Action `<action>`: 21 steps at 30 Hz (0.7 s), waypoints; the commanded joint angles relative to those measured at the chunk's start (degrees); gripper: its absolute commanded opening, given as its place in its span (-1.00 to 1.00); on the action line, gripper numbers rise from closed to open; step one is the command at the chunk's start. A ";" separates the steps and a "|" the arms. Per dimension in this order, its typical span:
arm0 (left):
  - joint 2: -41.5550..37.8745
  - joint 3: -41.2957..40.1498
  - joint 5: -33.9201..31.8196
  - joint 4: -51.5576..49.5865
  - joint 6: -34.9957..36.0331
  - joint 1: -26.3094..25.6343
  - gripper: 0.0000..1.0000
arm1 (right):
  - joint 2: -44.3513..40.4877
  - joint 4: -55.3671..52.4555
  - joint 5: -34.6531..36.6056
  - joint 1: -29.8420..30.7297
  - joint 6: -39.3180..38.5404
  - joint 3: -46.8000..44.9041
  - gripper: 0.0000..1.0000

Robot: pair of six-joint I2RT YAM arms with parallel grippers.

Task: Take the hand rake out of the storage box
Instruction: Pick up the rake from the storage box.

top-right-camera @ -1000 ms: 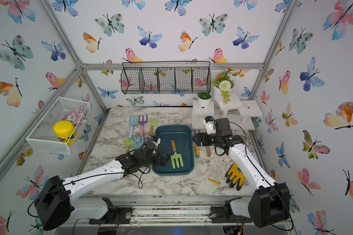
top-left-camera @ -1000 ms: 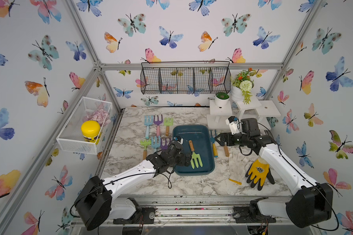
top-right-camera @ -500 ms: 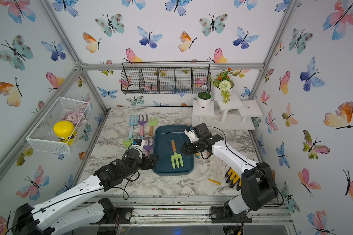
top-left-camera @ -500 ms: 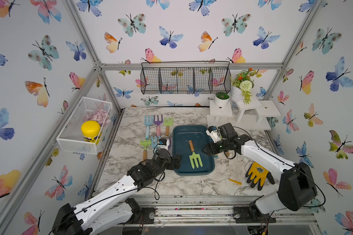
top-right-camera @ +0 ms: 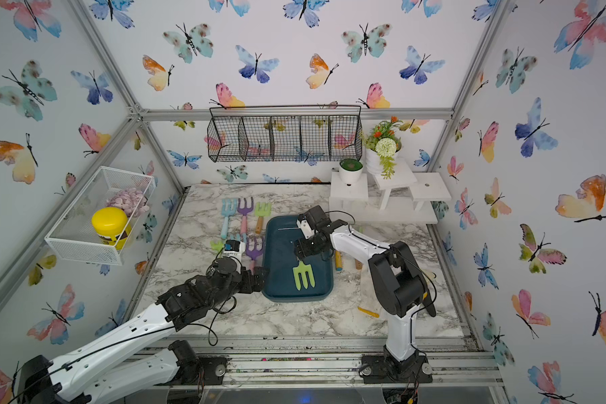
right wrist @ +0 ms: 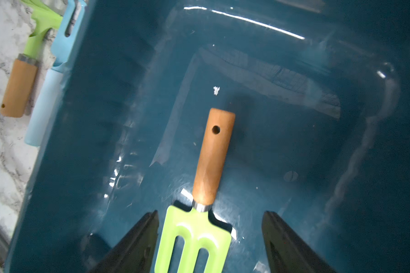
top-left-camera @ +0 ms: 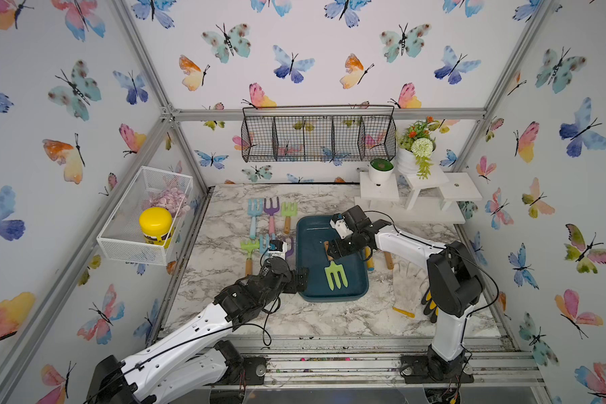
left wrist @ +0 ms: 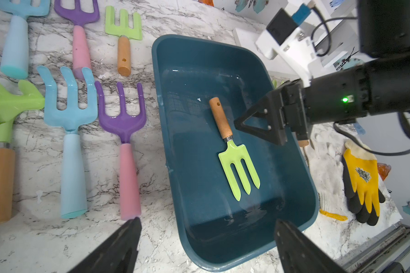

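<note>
Right hand (right wrist: 210,214) over the hand rake (left wrist: 232,151), jaws partly open and set either side of the green head just below the ferrule. Nothing is gripped, and I see a gap on both sides. Rake lying flat on the floor of the storage box (left wrist: 166,132), wooden handle toward the back wall, tines toward the front edge. Left hand (left wrist: 207,221) wide open and empty, poised by the box's near left corner; whether it touches the rim I cannot tell.

Hazards, as I judge them:
- Closing on the glossy head rather than the handle could let the rake slip or swing.
- Fingertips driven low could strike the box floor.
- With the box unheld, a snagged tine could drag it across the smooth marble worktop (top-left-camera: 294,314).

Beside the box, rows of coloured rakes (left wrist: 121,123); on its other side, gloves (left wrist: 362,179). Behind, black wire rack (top-left-camera: 317,138) and butterfly-papered walls.
</note>
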 commanded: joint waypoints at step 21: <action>-4.70 -1.74 -0.03 2.02 -0.43 0.35 0.92 | 10.20 0.48 4.90 1.99 3.17 6.59 0.13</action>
